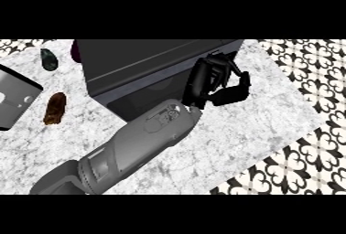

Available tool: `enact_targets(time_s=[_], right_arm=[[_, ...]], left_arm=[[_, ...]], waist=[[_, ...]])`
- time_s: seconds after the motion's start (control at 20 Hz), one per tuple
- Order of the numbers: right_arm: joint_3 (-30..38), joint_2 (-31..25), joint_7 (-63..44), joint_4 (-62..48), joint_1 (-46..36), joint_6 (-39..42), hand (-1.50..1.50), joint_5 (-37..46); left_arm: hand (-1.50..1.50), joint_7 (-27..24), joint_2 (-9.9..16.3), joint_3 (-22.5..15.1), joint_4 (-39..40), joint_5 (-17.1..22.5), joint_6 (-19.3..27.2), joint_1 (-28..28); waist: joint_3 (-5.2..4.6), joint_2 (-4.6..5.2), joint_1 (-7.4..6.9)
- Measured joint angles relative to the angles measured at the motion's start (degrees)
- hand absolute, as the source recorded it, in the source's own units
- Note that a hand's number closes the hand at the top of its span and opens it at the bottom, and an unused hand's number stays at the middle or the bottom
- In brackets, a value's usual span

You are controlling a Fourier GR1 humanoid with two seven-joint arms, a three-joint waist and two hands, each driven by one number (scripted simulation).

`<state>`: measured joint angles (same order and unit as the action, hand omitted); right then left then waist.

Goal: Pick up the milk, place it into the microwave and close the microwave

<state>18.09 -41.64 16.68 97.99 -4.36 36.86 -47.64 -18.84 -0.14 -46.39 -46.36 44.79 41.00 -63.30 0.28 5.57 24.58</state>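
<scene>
The milk is nowhere we can make out, so we cannot tell where it sits. Our left hand [215, 84] has its fingers [233, 93] curled inward with nothing visible in them, touching the near corner of the dark microwave [142, 64]. The microwave's body stretches away to the left of the fingers. Well left of them, a brown object [55, 108] lies on the marble counter [229, 146].

No text, label, brand or number can be read anywhere here. The microwave [145, 68] shows only plain dark surfaces.
</scene>
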Motion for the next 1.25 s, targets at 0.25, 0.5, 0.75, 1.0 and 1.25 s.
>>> enact_targets(time_s=[0.25, 0.5, 0.75, 1.0, 1.25], right_arm=[[1.6, -0.9, -0.3, -0.7, 0.2, -0.4, -1.50, -1.3], [3.6, -1.9, -0.6, -0.9, 0.7, -1.0, -1.50, -2.4], [5.3, -2.7, -0.9, -0.7, 1.7, -1.4, -1.50, -3.5], [6.9, -3.2, -1.3, -0.4, 2.8, -1.8, -1.50, -4.6], [8.1, -3.7, -1.7, 0.3, 3.9, -2.0, -1.50, -5.6]], left_arm=[[1.50, 0.8, 0.0, -1.6, 0.3, 2.3, -0.5, -1.6], [1.50, 0.6, 0.0, -3.8, 1.0, 3.8, -2.9, -2.8], [-1.50, 0.3, 0.0, -5.7, 1.7, 4.9, -5.2, -3.6], [-1.50, -0.8, 0.1, -6.5, 1.1, 6.8, -7.4, -3.6], [-1.50, -1.6, 0.0, -7.5, 1.0, 8.2, -8.9, -3.4]], waist=[[0.08, 0.13, -1.30], [0.09, 0.16, -2.87], [0.09, 0.06, -4.24], [-0.03, -0.03, -5.78], [-0.03, -0.26, -7.06]])
